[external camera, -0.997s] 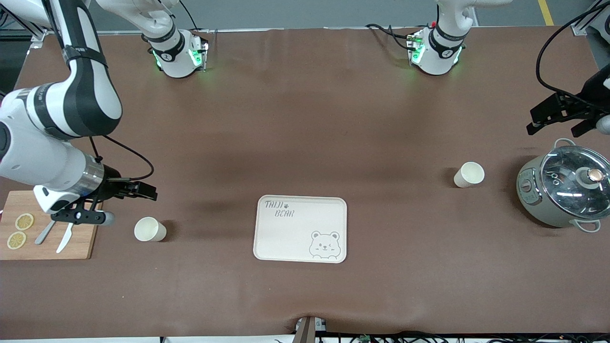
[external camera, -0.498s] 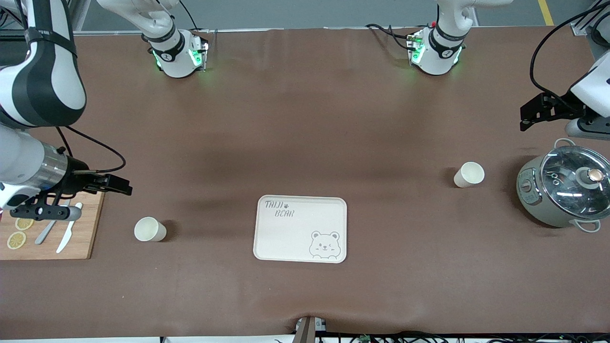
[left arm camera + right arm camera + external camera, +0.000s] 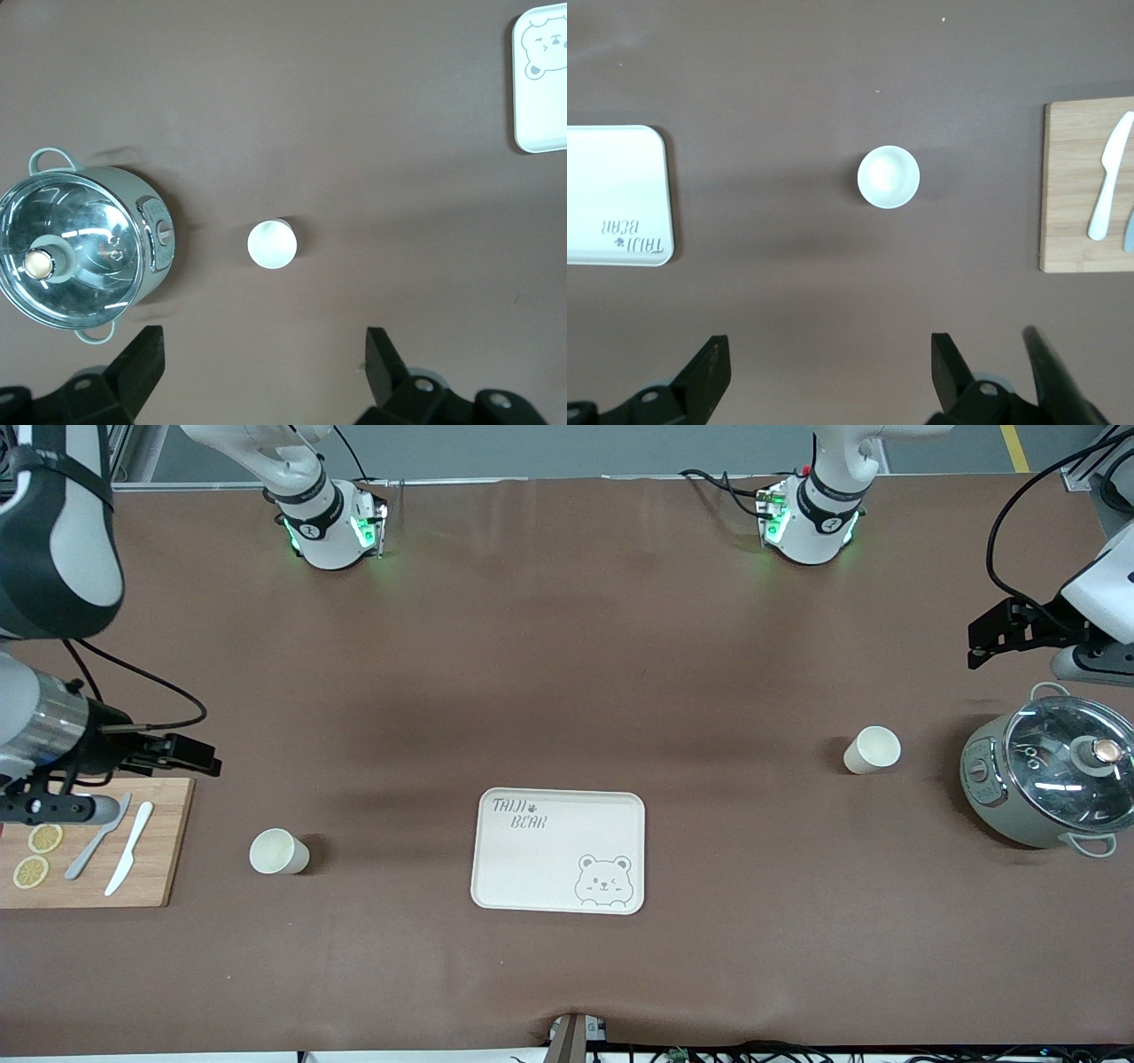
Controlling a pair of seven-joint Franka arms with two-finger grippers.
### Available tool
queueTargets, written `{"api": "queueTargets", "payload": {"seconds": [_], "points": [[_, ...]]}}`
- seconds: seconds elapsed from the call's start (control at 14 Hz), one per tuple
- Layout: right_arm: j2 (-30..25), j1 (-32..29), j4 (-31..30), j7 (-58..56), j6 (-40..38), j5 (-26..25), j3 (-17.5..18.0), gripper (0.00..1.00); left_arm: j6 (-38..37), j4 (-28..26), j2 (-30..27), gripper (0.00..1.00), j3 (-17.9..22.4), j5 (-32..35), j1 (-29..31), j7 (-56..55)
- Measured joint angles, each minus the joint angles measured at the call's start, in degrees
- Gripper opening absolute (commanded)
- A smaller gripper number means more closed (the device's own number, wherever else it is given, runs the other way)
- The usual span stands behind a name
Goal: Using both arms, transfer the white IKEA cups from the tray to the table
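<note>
Nearest the front camera sits the cream tray (image 3: 558, 850), printed "TALII BEAR" as best it reads, with a winking bear face in one corner. Each wrist view catches only a cut-off corner of it: the lettering in the right one, the bear in the left.

Just beside it, toward the right arm's end, one cup (image 3: 278, 851) stands upright on the brown table (image 3: 567, 646). Past it, at the table's edge, lies a wooden cutting board (image 3: 151, 868) with two lemon slices (image 3: 37, 855), a white knife (image 3: 129, 849) and a grey utensil (image 3: 97, 837), partly cut off in the right wrist view. The right gripper (image 3: 62, 808) hangs over this board, partly cut by the picture's edge; its wrist view shows the fingers (image 3: 709, 372) spread wide and empty.

Farther from the camera, toward the left arm's end, the second cup (image 3: 872, 749) stands upright beside a grey-green pot (image 3: 1050, 779) with a glass lid. The dial markings on the pot are too small to read. The left gripper (image 3: 1085, 662) hovers above the table near the pot, half out of frame; its fingers (image 3: 140, 359) stand wide apart, holding nothing.
</note>
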Motion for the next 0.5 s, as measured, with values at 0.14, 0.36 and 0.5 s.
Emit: {"api": "queueTargets", "payload": {"seconds": [0.14,0.36,0.5], "points": [[-0.4,-0.3,2.9,0.0,-3.0,0.0,0.0,1.0,0.0,0.0,0.0,1.0,0.0,0.0,0.0,0.0],[-0.8,-0.7,5.0,-0.1,-4.4,-0.5,0.0,1.0,0.0,0.0,0.0,1.0,0.0,0.0,0.0,0.0],[-0.9,-0.8,5.1,-0.1,-4.4,-1.0,0.0,1.0,0.0,0.0,0.0,1.0,0.0,0.0,0.0,0.0]]}}
